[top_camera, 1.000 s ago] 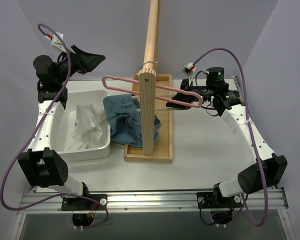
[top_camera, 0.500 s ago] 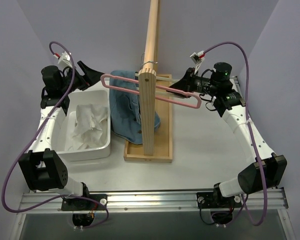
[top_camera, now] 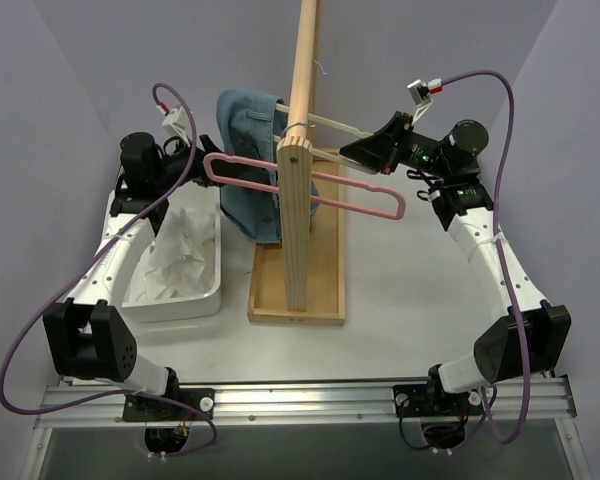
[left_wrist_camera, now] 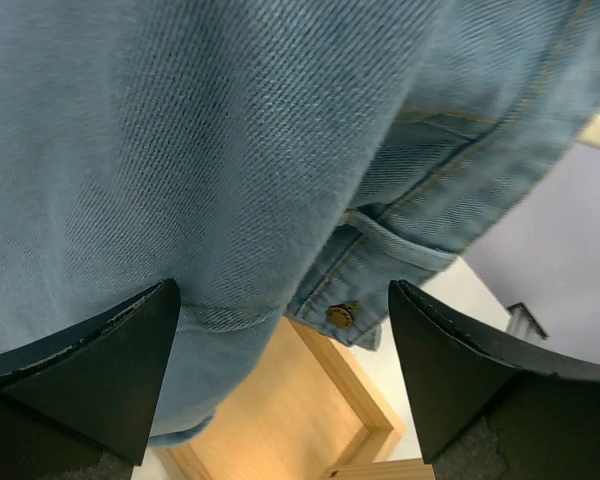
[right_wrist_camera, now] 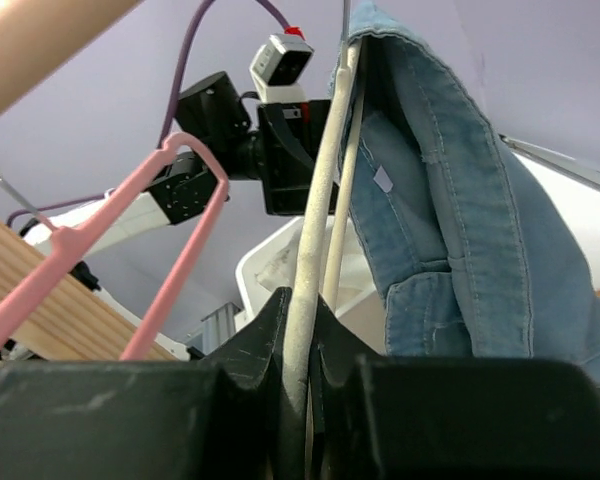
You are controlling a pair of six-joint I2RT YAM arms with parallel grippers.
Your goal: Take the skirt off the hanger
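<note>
The white skirt [top_camera: 180, 250] lies crumpled in the white bin [top_camera: 175, 305] at the left, off any hanger. The pink hanger [top_camera: 320, 190] hangs bare across the wooden post; it also shows in the right wrist view [right_wrist_camera: 180, 260]. My right gripper [top_camera: 350, 152] [right_wrist_camera: 302, 320] is shut on the bar of an off-white hanger [top_camera: 330, 125] [right_wrist_camera: 320, 200] that carries a blue denim garment [top_camera: 248, 160]. My left gripper [top_camera: 205, 160] [left_wrist_camera: 280, 290] is open, its jaws wide apart right against the denim [left_wrist_camera: 230, 130].
A wooden stand with an upright post [top_camera: 295, 230], a long pole [top_camera: 305, 60] and a tray base [top_camera: 330, 260] fills the middle. The tray base shows under the denim in the left wrist view [left_wrist_camera: 280, 420]. Purple cables loop over both arms.
My right gripper has lifted the off-white hanger and denim garment up and back toward the pole. My left arm has swung right, up to the denim. The pink hanger stayed put.
</note>
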